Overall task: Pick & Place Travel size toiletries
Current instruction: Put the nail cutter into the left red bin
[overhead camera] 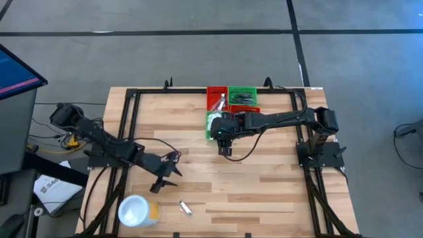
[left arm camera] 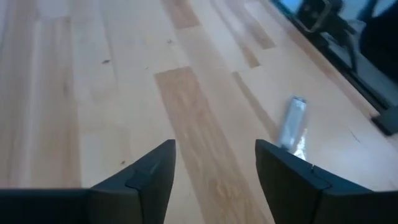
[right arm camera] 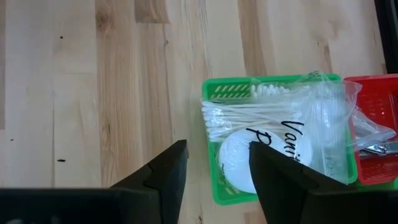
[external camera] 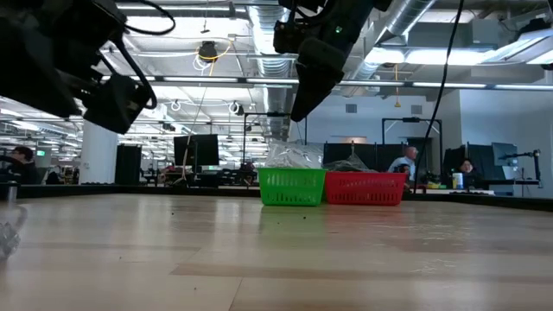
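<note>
I see pale wood bench (overhead camera: 264,172), open office behind. Left gripper (left arm camera: 214,163) fingers wide, empty, silver tool in clear wrap near. Right gripper (right arm camera: 214,163) fingers apart, empty, over green bin (right arm camera: 211,93) holding wrapped packets (right arm camera: 280,130).

Wood, plastic and metal

A pale wood table (left arm camera: 93,93), a shiny metal tool (left arm camera: 293,123), a green plastic bin (right arm camera: 214,186) and clear glossy wrap (right arm camera: 323,124) are seen.

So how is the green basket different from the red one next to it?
The green basket holds a clear packet of cotton swabs and a white round pad, while the red basket holds clear wrap with a small metal tool. In the right wrist view the green basket shows nearly whole; the red one is cut off at the edge. Both are small slotted plastic bins, side by side.
</note>
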{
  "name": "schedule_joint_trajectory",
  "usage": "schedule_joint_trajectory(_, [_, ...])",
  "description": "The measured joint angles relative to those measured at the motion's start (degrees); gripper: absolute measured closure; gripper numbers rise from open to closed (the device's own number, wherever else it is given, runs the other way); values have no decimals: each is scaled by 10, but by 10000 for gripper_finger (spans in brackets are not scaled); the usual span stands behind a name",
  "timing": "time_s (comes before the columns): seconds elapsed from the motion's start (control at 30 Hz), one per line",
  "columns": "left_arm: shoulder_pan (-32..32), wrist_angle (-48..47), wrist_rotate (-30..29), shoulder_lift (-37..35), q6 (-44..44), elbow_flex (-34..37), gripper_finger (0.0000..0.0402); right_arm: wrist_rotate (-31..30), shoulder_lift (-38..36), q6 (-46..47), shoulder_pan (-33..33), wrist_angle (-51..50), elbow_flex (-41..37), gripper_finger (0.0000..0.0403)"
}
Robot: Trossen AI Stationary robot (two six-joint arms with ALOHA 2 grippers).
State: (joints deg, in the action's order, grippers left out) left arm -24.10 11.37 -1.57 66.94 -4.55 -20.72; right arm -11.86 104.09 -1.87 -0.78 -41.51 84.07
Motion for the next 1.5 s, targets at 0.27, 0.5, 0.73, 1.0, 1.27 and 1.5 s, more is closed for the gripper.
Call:
schedule_joint_trajectory(0.27, [-15, 9, -11, 22, 60, 0, 192, 0, 0, 5, 0, 2, 0, 243])
schedule_joint_trajectory(0.5, [-15, 79, 6, 104, 63, 0, 188, 0, 0, 19, 0, 2, 0, 246])
schedule_joint_trajectory(0.73, [-16, 156, 53, 178, 101, 0, 186, 0, 0, 19, 0, 1, 0, 244])
schedule_joint_trajectory(1.0, [-16, 214, 85, 215, 120, 0, 187, 0, 0, 19, 0, 2, 0, 250])
schedule_joint_trajectory(1.27, [-15, 241, 121, 262, 133, -17, 187, 0, 0, 19, 0, 4, 0, 248])
schedule_joint_trajectory(1.5, [-27, 246, 149, 316, 163, -54, 187, 0, 0, 19, 0, 4, 0, 253])
